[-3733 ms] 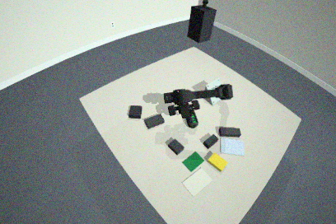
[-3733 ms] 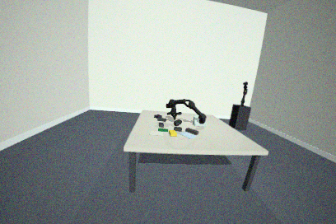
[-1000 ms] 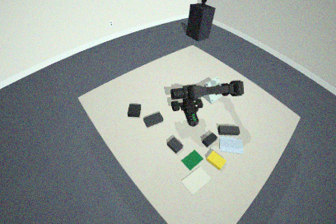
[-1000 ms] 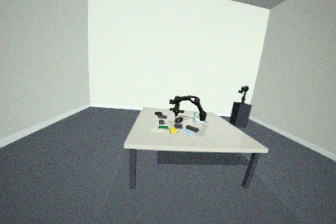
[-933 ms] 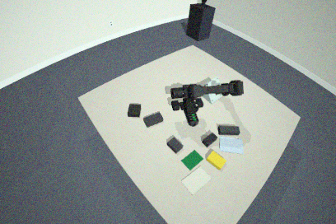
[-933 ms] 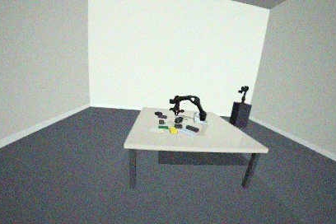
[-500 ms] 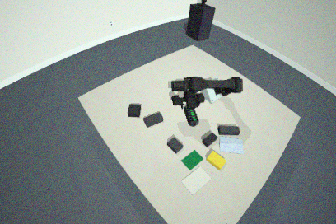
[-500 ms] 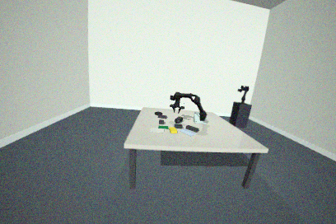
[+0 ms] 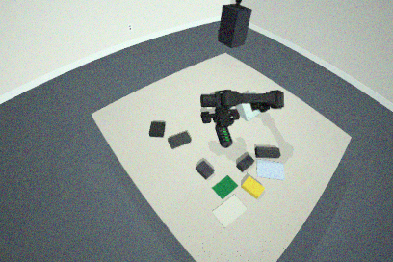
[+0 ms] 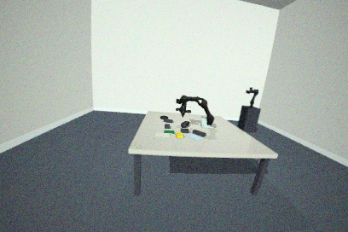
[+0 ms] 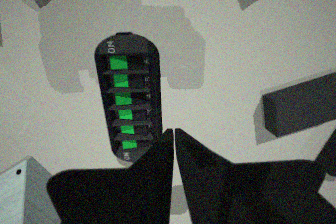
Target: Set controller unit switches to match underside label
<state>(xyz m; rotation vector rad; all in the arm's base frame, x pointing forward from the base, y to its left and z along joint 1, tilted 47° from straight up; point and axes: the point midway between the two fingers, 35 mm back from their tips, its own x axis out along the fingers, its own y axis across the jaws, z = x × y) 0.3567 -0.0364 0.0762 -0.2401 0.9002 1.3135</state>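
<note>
The dark grey controller unit (image 9: 225, 144) (image 10: 185, 124) (image 11: 126, 44) sits on the bench with its switch side up. In the wrist view it stands nearly upright in the picture, left of the fingertips. Six rockers run in a row, each showing a green patch on its left; the patches differ in width, and which ends are pressed is too fine to tell. "ON" is printed near the top end. The label underneath is hidden. My gripper (image 11: 173, 134) (image 10: 182, 115) is shut and empty, above the bench; in the wrist view its left finger overlaps the unit's lower right edge.
Dark blocks (image 9: 268, 151) (image 11: 310, 102) (image 9: 179, 140) (image 9: 204, 169) (image 9: 245, 162) (image 9: 157, 129) lie around the unit. A green plate (image 9: 224, 187), yellow block (image 9: 252, 187), white plate (image 9: 229, 211) and pale blue plate (image 9: 271, 170) lie beyond. A pale box (image 9: 248, 112) (image 11: 12, 192) stands near the arm's base.
</note>
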